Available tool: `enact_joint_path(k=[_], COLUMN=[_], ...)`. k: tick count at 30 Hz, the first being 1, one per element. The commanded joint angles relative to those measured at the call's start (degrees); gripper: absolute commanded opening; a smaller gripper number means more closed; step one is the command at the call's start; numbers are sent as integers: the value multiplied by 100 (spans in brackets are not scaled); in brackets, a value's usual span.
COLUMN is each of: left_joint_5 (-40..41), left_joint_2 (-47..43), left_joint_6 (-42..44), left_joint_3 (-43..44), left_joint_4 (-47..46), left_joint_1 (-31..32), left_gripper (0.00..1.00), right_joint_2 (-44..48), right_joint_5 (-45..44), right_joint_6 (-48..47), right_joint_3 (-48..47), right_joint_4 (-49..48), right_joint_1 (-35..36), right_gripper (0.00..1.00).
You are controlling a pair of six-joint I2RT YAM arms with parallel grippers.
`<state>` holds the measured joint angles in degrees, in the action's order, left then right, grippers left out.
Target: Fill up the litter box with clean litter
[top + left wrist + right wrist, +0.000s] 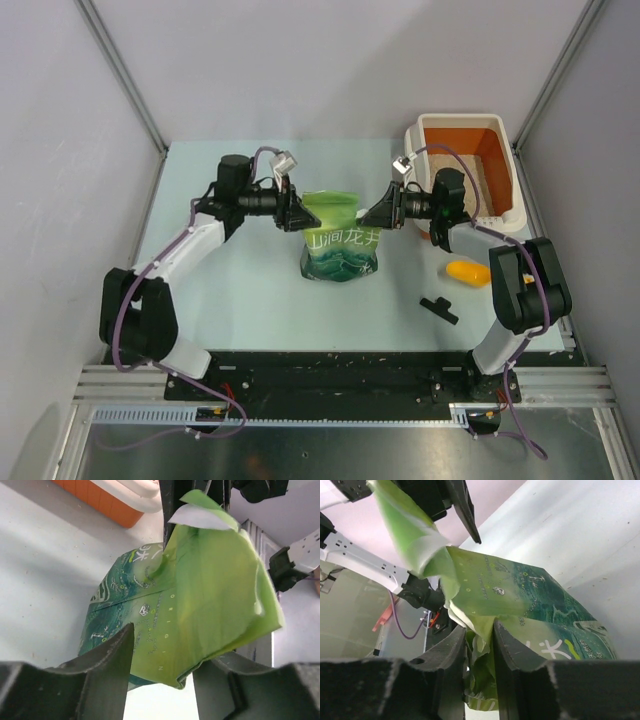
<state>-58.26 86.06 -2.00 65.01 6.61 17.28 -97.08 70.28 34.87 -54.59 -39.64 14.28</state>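
1. Closest to me: a small flat black piece [439, 309] at 5 o'clock from the bag [340, 250]. A glossy yellow-orange plastic scoop [468, 272] with a rounded shape lies at 4 o'clock. Nothing is touching either one.
2. In the middle of the pale table [230, 290], the bag stands upright. It's a soft, shiny pouch, dark green print low down and lime green toward the crumpled top. I can't tell if the top is open.
3. The right gripper [366, 220] comes in from 3 o'clock and is pinched tight on the top edge. Its wrist view shows green film squashed between the two fingers.
4. The left gripper [298, 214] comes in from 9 o'clock and straddles the other top corner. Its jaws are partway apart with the puffy fold between them, and I honestly can't tell if it's squeezing.
5. Farthest away, at 2 o'clock from the bag and well apart from it, is the box [413, 135]. It's a hard rectangular tray with orange walls and a fat white rim.
6. The only litter [484, 185] I can see looks like a thin pale sandy patch on the box floor, with plenty of orange showing.
7. So I'd say it's early days, with no pour happening. What's left is opening the bag, getting it over the box and tipping it.
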Motion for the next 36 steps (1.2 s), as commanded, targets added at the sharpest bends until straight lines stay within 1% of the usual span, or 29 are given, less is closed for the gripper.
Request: enact_joint_path(k=[1, 2, 3, 4, 6, 8, 9, 11, 13, 14, 16, 17, 18, 20, 22, 23, 25, 26, 27, 28, 30, 31, 33, 35, 36], left_joint_5=[-229, -247, -282, -300, -335, -396, -414, -441, -449, -449, -441, -441, -449, -476, -493, -485, -485, -485, -441, -415, -371, -344, -283, -274, -265], left_joint_2=[86, 112, 156, 174, 218, 236, 253, 297, 332, 358, 394, 446, 473, 543, 587, 605, 666, 684, 710, 719, 754, 754, 763, 798, 824], left_joint_6=[-792, -924, -995, -1091, -1302, -1373, -1373, -1399, -1443, -1444, -1478, -1496, -1522, -1601, -1654, -1663, -1689, -1690, -1698, -1725, -1751, -1795, -1856, -1857, -1796], left_joint_3=[-68, -59, -50, -41, -41, -50, -59, -33, 11, 29, 81, 99, 117, 178, 257, 275, 293, 301, 301, 301, 319, 328, 328, 363, 372], left_joint_4=[-248, -265, -274, -274, -310, -327, -327, -353, -380, -389, -397, -406, -398, -398, -398, -398, -389, -415, -406, -398, -406, -398, -363, -275, -179], left_joint_1=[-84, -128, -224, -277, -426, -479, -480, -480, -480, -480, -480, -480, -488, -515, -541, -559, -585, -603, -603, -594, -612, -612, -603, -629, -629], left_gripper=[43, 38, 31, 26, 22, 20, 19, 16, 12, 10, 1, 0, 0, 0, 0, 0, 0, 0, 0, 0, 0, 0, 0, 0, 0], right_joint_2=[-4, -48, -57, -92, -162, -232, -267, -311, -373, -373, -400, -408, -426, -426, -435, -461, -662, -750, -821, -891, -997, -1076, -1155, -1234, -1243], right_joint_5=[73, 65, 39, 30, 3, 3, 29, 47, 12, 3, 29, 47, 91, 117, 196, 318, 512, 661, 706, 758, 925, 970, 1136, 1242, 1286], right_joint_6=[528, 669, 983, 1126, 1572, 1768, 1829, 1918, 2154, 2216, 2287, 2357, 2427, 2612, 2604, 2786, 3129, 3688, 3824, 3851, 4254, 4378, 4492, 4319, 4222], right_joint_3=[97, 141, 150, 159, 150, 133, 133, 141, 133, 98, 62, 45, -16, -78, -297, -350, -570, -623, -675, -798, -948, -1105, -1282, -1518, -1546], right_joint_4=[-553, -815, -931, -1054, -1502, -1757, -1793, -1863, -2064, -2126, -2162, -2162, -2154, -2101, -1594, -1582, -1678, -1879, -2020, -1874, -1881, -1716, -1102, 240, 594], right_joint_1=[66, 57, 31, 13, -4, 22, 31, 92, 118, 110, 101, 75, 57, -48, -127, -197, -242, -277, -286, -303, -338, -347, -347, -347, -347], right_gripper=[25, 25, 24, 24, 25, 28, 28, 25, 24, 21, 20, 16, 15, 15, 15, 14, 8, 3, 1, 0, 0, 0, 0, 0, 0])
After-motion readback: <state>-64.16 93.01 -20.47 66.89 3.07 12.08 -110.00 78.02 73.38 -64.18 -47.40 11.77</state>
